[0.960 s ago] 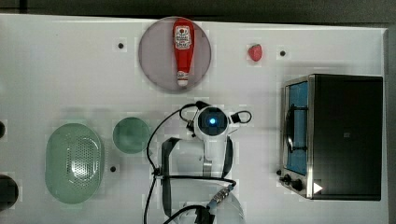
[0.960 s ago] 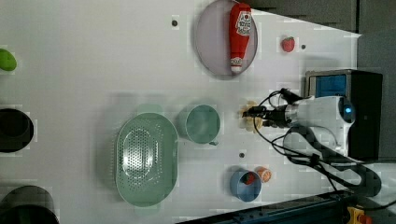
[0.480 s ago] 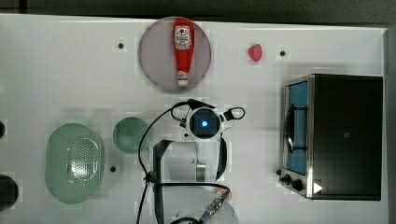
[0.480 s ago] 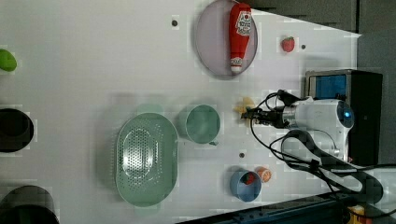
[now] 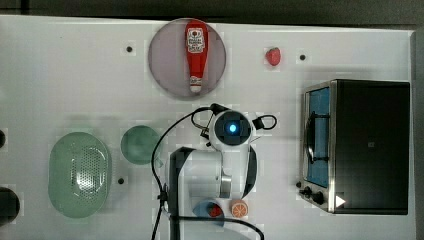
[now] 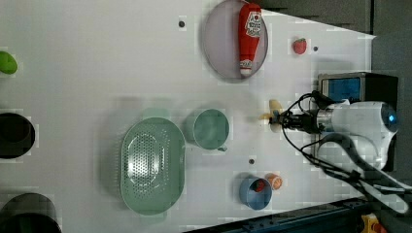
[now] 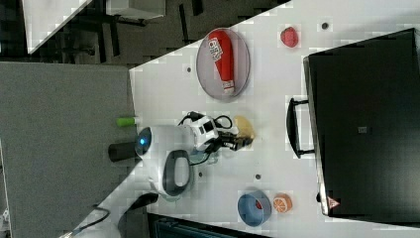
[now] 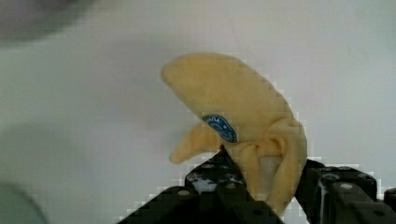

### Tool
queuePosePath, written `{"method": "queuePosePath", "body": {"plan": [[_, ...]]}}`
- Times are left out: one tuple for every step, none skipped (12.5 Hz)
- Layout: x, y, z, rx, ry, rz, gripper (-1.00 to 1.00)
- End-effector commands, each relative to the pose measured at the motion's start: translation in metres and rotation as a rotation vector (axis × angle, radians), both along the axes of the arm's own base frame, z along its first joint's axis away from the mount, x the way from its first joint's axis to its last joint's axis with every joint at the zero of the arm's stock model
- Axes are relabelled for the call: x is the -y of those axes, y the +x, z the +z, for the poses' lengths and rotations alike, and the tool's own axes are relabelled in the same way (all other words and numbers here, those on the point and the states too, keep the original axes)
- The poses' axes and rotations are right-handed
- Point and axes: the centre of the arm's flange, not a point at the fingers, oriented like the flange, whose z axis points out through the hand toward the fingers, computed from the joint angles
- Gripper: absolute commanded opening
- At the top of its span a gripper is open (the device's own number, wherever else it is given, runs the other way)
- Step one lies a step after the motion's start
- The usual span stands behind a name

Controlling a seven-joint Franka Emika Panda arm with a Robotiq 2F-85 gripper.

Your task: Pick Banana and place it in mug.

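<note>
The pale yellow banana (image 8: 238,116) sits between my gripper's (image 8: 268,169) black fingers (image 8: 219,168), which are shut on its stem end. In the left view the banana (image 6: 273,112) pokes out past the gripper (image 6: 282,121), to the right of the teal mug (image 6: 210,128). The right view has the banana (image 7: 244,128) at the gripper (image 7: 241,142) tip, above the white table. Seen in the top view, the mug (image 5: 140,144) stands upright with nothing in it, left of the arm's wrist (image 5: 231,128), which hides the banana.
A grey plate (image 5: 165,60) with a red ketchup bottle (image 5: 196,50) lies at the back. A toaster oven (image 5: 357,145) stands on the top view's right, a green colander (image 5: 79,173) on the top view's left. Blue bowl (image 5: 209,210), orange slice (image 5: 239,208) and strawberry (image 5: 273,56) are nearby.
The fingers have closed on the banana. The wrist rose, carrying the banana along.
</note>
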Motion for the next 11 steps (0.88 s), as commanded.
{"method": "queuePosePath", "body": {"plan": [[-0.012,0.024,0.146,0.073,0.005,0.055,-0.37],[-0.013,0.022,0.181,0.068,0.006,0.058,-0.37],[-0.022,0.023,0.223,0.105,0.005,0.075,-0.37],[-0.039,0.018,0.256,0.134,0.002,0.107,-0.37],[-0.053,0.013,0.268,0.130,-0.001,0.115,-0.37],[-0.098,-0.004,0.273,0.082,0.003,0.048,-0.37],[-0.130,-0.010,0.270,0.063,0.032,-0.004,-0.37],[-0.153,-0.015,0.267,0.051,0.049,-0.034,-0.37],[-0.177,-0.019,0.261,0.042,0.044,-0.077,-0.37],[-0.194,-0.022,0.255,0.036,0.031,-0.123,-0.37],[-0.229,-0.027,0.236,0.020,0.008,-0.201,-0.37]]}}
